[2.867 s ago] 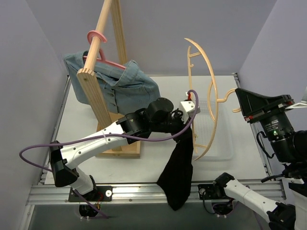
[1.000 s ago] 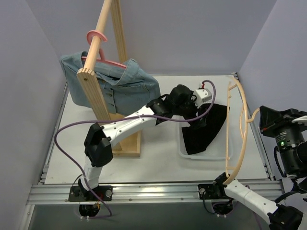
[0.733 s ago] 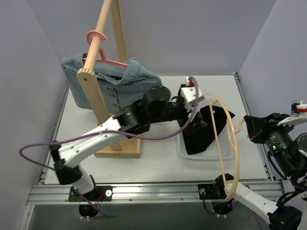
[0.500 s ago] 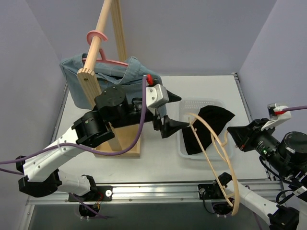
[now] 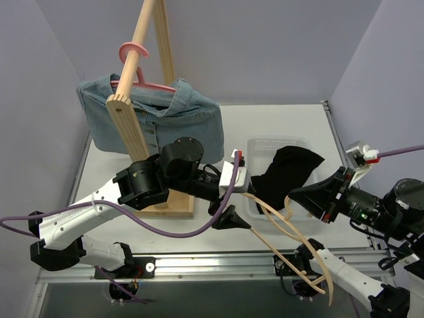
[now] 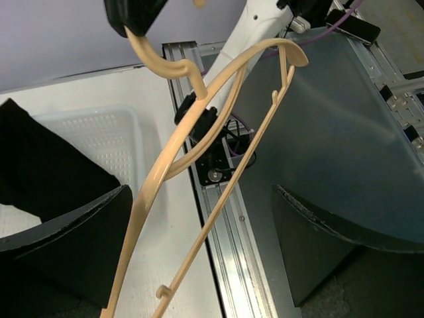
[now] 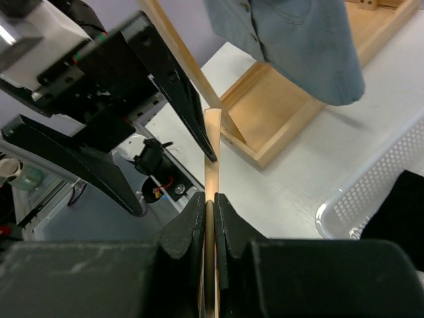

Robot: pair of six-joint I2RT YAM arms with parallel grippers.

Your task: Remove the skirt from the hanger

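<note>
Black skirt (image 5: pixel 288 169) drapes one basket (image 5: pixel 265 140); one beige hanger (image 7: pixel 212 152), one pink hanger (image 5: pixel 152 87).

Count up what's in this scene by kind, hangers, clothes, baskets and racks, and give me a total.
Hangers: 2, pink hanger and tan hanger
Clothes: 2, denim garment and black skirt
Baskets: 1, white basket
Racks: 1, wooden rack
Total: 6
</note>
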